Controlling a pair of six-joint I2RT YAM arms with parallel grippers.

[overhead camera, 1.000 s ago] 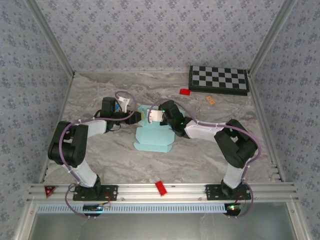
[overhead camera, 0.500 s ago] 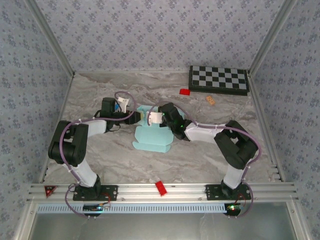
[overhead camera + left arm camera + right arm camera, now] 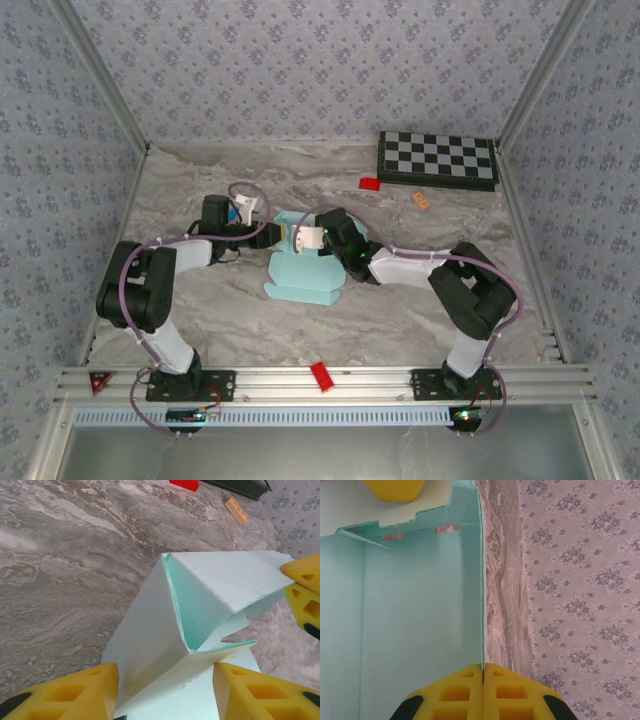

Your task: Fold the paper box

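The paper box [image 3: 303, 275] is recorded as pale light-blue thin card, partly erected. A flat panel with small tabs along its edge lies on the marbled worktop [image 3: 400, 320], and walls are raised at its far end. In the left wrist view the paper box [image 3: 200, 595] is seen as a sharply creased corner, paler outside and greener inside, with one flap tucked beneath the upper panel. In the right wrist view a broad inner panel and an upright side wall, seen edge-on, are noted.

The box is located at the middle of the worktop, between the two arms. The right tool [image 3: 483, 672] is clenched on the upright wall, and the thin card is pinched between its yellow pads. The left tool [image 3: 164, 677] is held with its fingers apart on either side of the raised section. It cannot be told whether they press the card or merely stand beside it.

In the top view the far end of the box is covered by both tools, and the fold lines are too small to be made out. The near part is cut off in the left wrist view.

A red piece [image 3: 370, 183], a tan block [image 3: 421, 201] and a checkerboard [image 3: 437, 160] are observed well apart, towards the far right.
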